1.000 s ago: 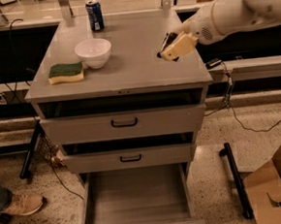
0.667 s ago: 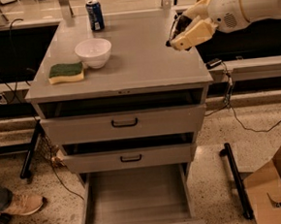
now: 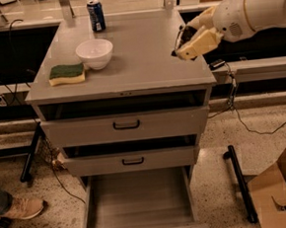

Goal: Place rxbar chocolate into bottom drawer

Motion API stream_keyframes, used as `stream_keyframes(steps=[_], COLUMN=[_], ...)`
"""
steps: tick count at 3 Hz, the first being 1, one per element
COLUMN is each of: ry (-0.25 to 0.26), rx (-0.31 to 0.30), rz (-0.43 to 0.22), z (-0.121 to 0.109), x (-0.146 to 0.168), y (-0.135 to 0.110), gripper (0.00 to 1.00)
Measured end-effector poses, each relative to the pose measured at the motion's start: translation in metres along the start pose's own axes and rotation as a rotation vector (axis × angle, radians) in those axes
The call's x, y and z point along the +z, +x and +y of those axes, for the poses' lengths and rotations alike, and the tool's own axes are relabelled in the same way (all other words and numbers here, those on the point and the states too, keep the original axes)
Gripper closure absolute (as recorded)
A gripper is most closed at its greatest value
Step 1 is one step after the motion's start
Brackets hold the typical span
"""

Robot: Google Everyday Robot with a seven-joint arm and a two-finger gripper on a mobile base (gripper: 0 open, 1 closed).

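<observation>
Grey table [image 3: 139, 62] with drawers: carry step in hand.
At upper right the claw [image 3: 191, 42] gripped the rxbar chocolate [image 3: 182, 35] above the table's edge; next, probably, lowering it into the open bottom drawer [image 3: 137, 198].

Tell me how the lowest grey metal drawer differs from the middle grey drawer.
The lowest grey metal drawer is pulled far out, baring its flat floor; the middle grey drawer is out only slightly, its inside hidden. The middle drawer shows a black handle; the lowest drawer's front is mostly cut off by the picture's edge. Both are grey metal. The gripper hangs over the tabletop's right edge, above both.
</observation>
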State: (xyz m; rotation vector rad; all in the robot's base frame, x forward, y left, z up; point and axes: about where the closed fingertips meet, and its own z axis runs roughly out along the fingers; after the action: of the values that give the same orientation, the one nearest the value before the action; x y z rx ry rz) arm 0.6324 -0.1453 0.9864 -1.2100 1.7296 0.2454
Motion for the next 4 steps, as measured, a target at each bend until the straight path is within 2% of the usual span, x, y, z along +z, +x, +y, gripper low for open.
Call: stream_keyframes(steps=[1, 2, 3, 4], ry=[-0.105, -0.276, -0.276, -0.298], rx=[0.029, 0.084, 0.085, 0.173], rz=[0.07, 0.148, 0.148, 0.121], z=[0.046, 0.122, 0.122, 0.148], x=[0.016, 0.052, 0.052, 0.09], y=[0.039, 0.1, 0.1, 0.142], gripper=[1.0, 1.0, 1.0, 1.0])
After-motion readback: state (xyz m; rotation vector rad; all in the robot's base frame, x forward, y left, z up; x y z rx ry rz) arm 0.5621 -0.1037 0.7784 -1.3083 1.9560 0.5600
